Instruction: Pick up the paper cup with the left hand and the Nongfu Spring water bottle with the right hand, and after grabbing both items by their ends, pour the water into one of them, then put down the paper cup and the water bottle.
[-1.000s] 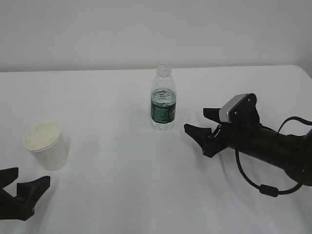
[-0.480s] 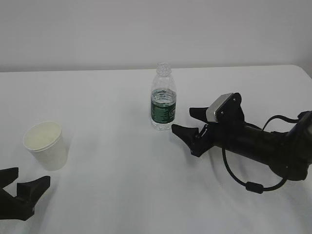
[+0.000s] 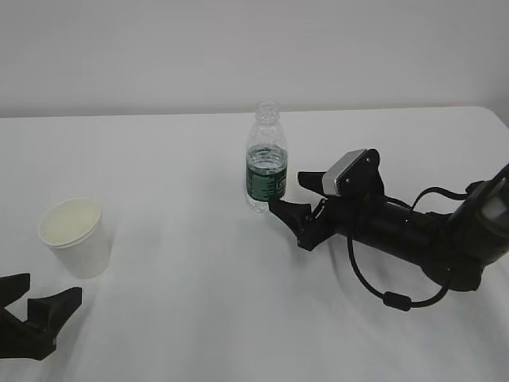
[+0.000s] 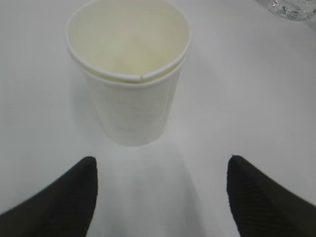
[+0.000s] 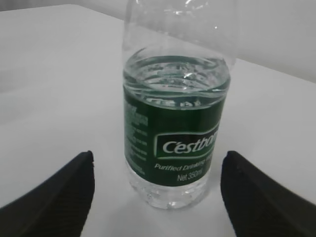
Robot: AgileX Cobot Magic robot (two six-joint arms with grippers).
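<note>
Moved: right gripper (image 3: 290, 196), shifted leftward from right of centre frame; jaws wide apart, empty, tips now just short of the bottle's base. Bottle (image 3: 266, 157): upright, centre frame, capless, water (image 5: 175, 76) level at the top of the green label, untouched. Left gripper (image 3: 36, 301): unmoved, lower left corner, jaws wide apart, empty. Cup (image 3: 75, 236): upright, left of frame, near the left jaws but apart from them. Judgement: right approach nearly complete; neither grasp made.
</note>
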